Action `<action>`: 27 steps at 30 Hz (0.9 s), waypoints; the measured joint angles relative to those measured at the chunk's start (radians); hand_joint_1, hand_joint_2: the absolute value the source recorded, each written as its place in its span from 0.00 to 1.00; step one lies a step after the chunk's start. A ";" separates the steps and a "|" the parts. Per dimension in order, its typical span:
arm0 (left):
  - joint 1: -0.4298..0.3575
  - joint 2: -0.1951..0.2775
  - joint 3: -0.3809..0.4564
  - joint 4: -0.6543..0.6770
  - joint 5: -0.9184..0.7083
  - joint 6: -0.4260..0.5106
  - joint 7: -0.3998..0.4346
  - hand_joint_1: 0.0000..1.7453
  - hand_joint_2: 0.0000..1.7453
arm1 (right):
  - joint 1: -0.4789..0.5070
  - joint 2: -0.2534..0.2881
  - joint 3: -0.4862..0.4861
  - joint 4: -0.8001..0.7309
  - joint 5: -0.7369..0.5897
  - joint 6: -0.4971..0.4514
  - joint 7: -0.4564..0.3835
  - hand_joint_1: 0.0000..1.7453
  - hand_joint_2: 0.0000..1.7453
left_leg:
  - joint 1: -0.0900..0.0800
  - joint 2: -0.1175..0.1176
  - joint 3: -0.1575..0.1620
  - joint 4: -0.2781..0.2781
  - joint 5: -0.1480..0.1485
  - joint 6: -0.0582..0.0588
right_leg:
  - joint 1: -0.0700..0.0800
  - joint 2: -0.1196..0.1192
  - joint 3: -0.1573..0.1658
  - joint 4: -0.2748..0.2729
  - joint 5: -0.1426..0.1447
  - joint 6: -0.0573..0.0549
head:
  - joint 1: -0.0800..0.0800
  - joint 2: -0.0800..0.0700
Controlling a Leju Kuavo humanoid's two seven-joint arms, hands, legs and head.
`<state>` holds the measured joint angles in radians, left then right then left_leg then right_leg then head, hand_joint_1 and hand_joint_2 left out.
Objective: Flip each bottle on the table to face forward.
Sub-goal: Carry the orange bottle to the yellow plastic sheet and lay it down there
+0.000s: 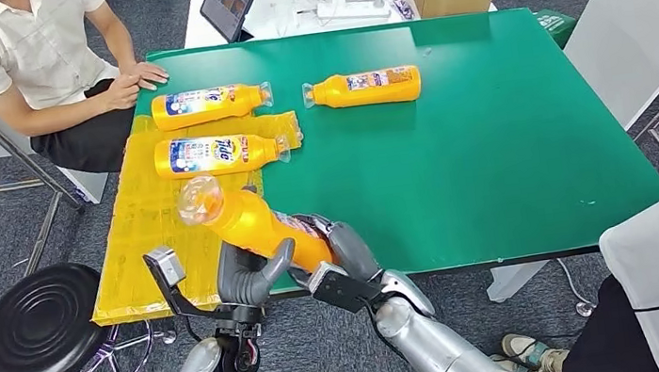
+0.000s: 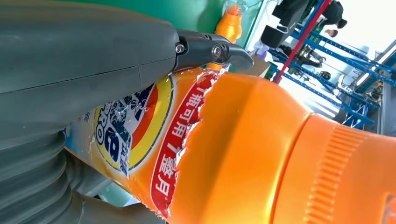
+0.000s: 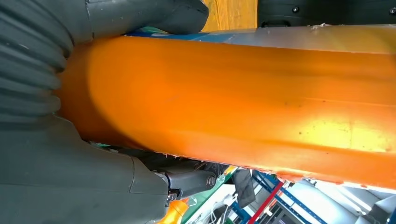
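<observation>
In the head view, low and left of centre, both hands grasp one orange bottle (image 1: 259, 225) above the near edge of the green table (image 1: 510, 145). The left hand (image 1: 251, 276) wraps it from below and the right hand (image 1: 338, 251) holds its base; its clear cap points to the upper left. Three more bottles (image 1: 212, 106) lie on their sides in the upper left, two of them on a yellow sheet (image 1: 139, 247). The left wrist view adds the torn label (image 2: 140, 135) with red and blue print. The right wrist view shows the plain orange side (image 3: 243, 102).
</observation>
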<state>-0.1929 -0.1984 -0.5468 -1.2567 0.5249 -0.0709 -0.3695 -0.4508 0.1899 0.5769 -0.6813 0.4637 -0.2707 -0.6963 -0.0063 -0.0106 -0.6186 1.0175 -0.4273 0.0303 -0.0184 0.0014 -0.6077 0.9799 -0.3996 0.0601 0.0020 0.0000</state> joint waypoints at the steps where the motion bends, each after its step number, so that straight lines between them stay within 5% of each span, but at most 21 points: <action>1: -0.005 0.000 0.003 0.004 0.007 -0.002 0.002 1.00 1.00 | -0.006 0.002 0.001 0.006 -0.001 -0.001 0.000 0.91 1.00 | 0.000 0.000 0.000 0.000 0.000 0.000 | 0.000 0.000 0.000 0.000 0.000 0.000 | 0.000 0.000; 8: -0.029 0.001 0.033 0.026 0.034 -0.058 0.017 1.00 1.00 | -0.043 0.014 0.009 0.044 -0.003 0.000 0.000 0.87 1.00 | 0.000 0.000 0.000 0.000 0.000 0.000 | 0.000 0.000 0.000 0.000 0.000 0.000 | 0.000 0.000; 9: -0.027 0.001 0.037 0.026 0.037 -0.066 0.020 1.00 1.00 | -0.043 0.014 0.011 0.047 -0.002 0.000 0.000 0.76 1.00 | 0.000 0.000 0.000 0.000 0.000 0.000 | 0.000 0.000 0.000 0.000 0.000 0.000 | 0.000 0.000; 12: -0.021 0.001 0.045 0.027 0.041 -0.083 0.023 1.00 1.00 | -0.043 0.016 0.016 0.056 -0.001 0.002 -0.002 0.12 1.00 | 0.000 0.000 0.000 0.000 0.000 0.000 | 0.000 0.000 -0.001 0.000 0.000 0.000 | 0.000 0.000; 13: -0.019 0.001 0.047 0.027 0.041 -0.088 0.023 1.00 1.00 | -0.043 0.016 0.019 0.059 -0.001 0.003 -0.003 0.00 1.00 | 0.000 0.000 0.000 0.000 0.000 0.000 | 0.000 0.000 -0.001 0.000 0.000 0.000 | 0.000 0.000; 15: -0.017 0.002 0.050 0.027 0.042 -0.095 0.023 1.00 1.00 | -0.041 0.018 0.024 0.063 0.000 0.004 -0.004 0.00 1.00 | 0.000 0.000 -0.001 0.000 0.000 0.000 | 0.000 0.000 -0.001 0.000 0.000 0.000 | 0.000 0.000; 19: -0.005 0.003 0.054 0.023 0.042 -0.099 0.023 1.00 1.00 | -0.031 0.024 0.027 0.066 0.003 -0.009 -0.001 0.00 0.00 | 0.000 0.000 -0.001 0.000 0.000 0.000 | 0.000 0.000 -0.001 0.000 0.000 0.000 | 0.000 0.000; 27: 0.016 0.020 0.066 -0.006 0.008 -0.051 0.019 1.00 1.00 | 0.007 0.027 0.033 0.062 0.047 -0.117 0.001 0.00 0.00 | 0.000 0.000 -0.001 0.000 0.000 0.000 | 0.000 0.000 -0.001 0.000 0.000 0.000 | 0.000 0.000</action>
<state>-0.1766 -0.1783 -0.4809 -1.2631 0.5333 -0.1218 -0.3510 -0.4435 0.2167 0.6103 -0.6196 0.5103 -0.3872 -0.6954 -0.0063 -0.0107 -0.6193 1.0175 -0.4274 0.0302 -0.0184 0.0014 -0.6084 0.9798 -0.3997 0.0601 0.0020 0.0000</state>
